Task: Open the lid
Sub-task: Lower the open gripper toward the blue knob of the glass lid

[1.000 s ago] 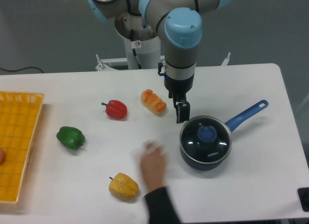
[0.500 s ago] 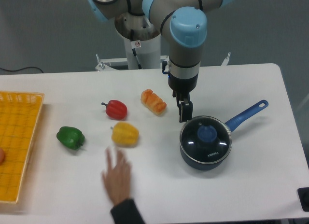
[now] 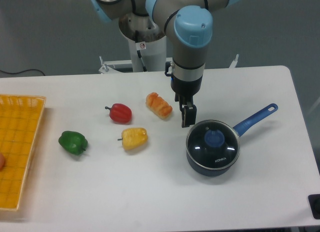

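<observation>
The round glass lid point(image 3: 213, 141) with a blue centre knob point(image 3: 215, 138) sits closed on the dark blue saucepan point(image 3: 212, 162), whose long blue handle point(image 3: 255, 119) points to the upper right. My gripper point(image 3: 187, 117) hangs just off the lid's upper left rim, above the table. Its fingers point down and are fully open, with nothing held. It does not touch the lid.
A croissant point(image 3: 159, 105) lies just left of the gripper. A red pepper point(image 3: 119, 113), a yellow pepper point(image 3: 134, 138) and a green pepper point(image 3: 73, 142) lie further left. A yellow basket point(image 3: 17, 147) is at the left edge.
A person's hand moved the yellow pepper from the front up to below the red pepper, then left the view. My gripper stayed in place beside the lid.
</observation>
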